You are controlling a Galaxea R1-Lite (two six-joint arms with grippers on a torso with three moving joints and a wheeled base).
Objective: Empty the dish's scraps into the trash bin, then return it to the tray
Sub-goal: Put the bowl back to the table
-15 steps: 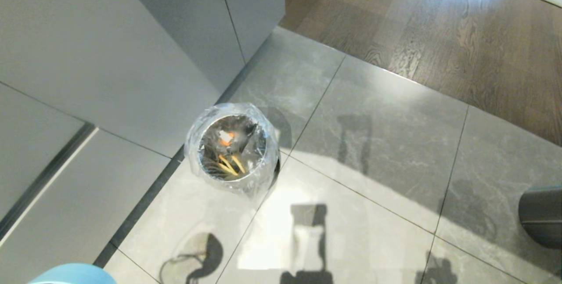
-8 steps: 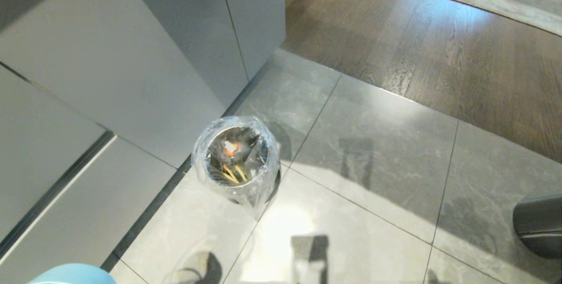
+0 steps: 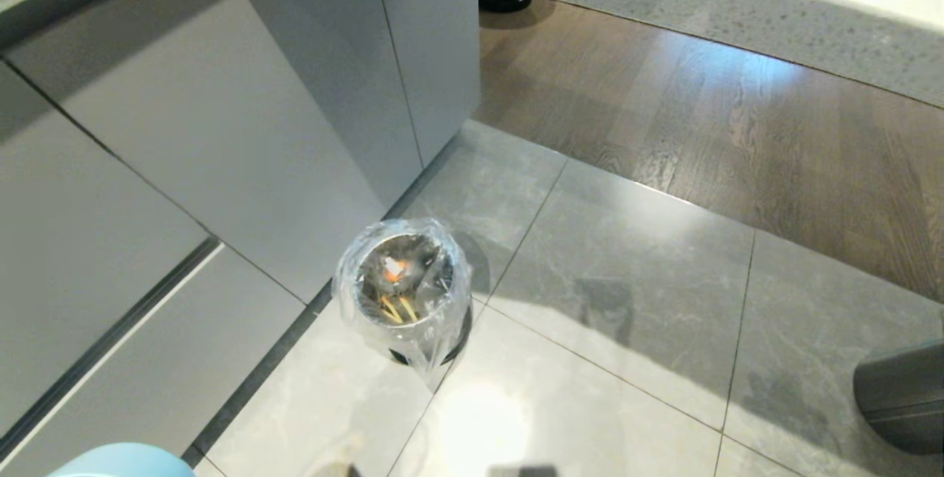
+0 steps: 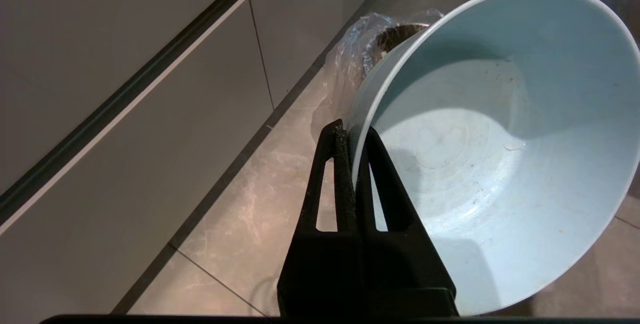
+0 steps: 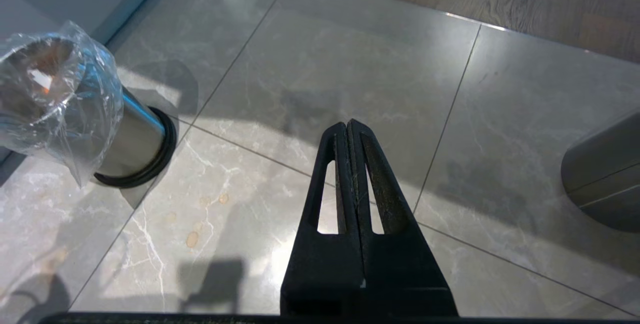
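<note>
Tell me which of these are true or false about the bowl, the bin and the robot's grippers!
1. The left gripper pinches the bowl's rim. True.
2. The bowl is full of carrot pieces. False: it is empty, with only smears inside.
3. Orange and yellowish scraps lie in the bin. True.
4. The right gripper holds a spoon. False: it is shut on nothing, above the floor tiles.
5. The bin has a clear plastic bag over its rim. True.
6. The bin stands on the wooden floor. False: it stands on the grey tiles, beside the cabinet.
</note>
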